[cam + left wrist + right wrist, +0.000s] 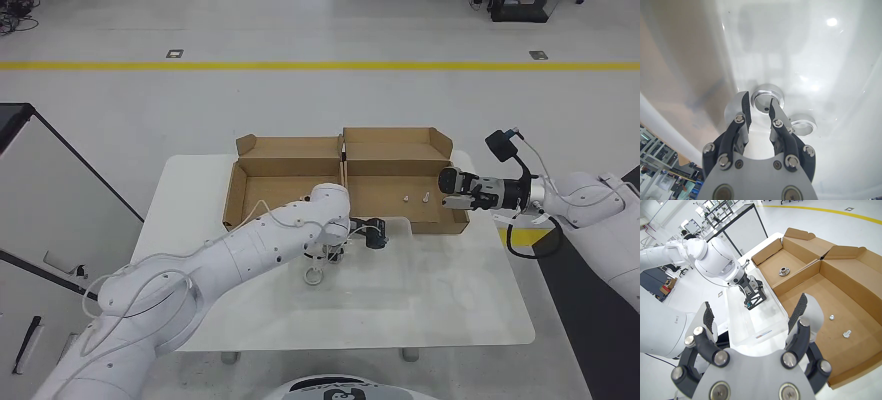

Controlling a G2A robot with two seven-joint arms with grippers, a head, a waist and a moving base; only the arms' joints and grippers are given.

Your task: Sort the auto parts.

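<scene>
Left end effector (pixel 759 96) straddles ring (pixel 769 91) wall (jaws apart), contact unclear.

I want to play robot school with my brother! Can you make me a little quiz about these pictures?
1. True or false: the right claw is holding a bolt.
2. How many small metal parts lie in the cardboard box nearest it? A one, B two, C five.
3. Fill the gap: the left claw is open at a shiny metal ____ in the clear tray.
Key: 1 false, it is open and empty. 2 B. 3 ring.
</scene>
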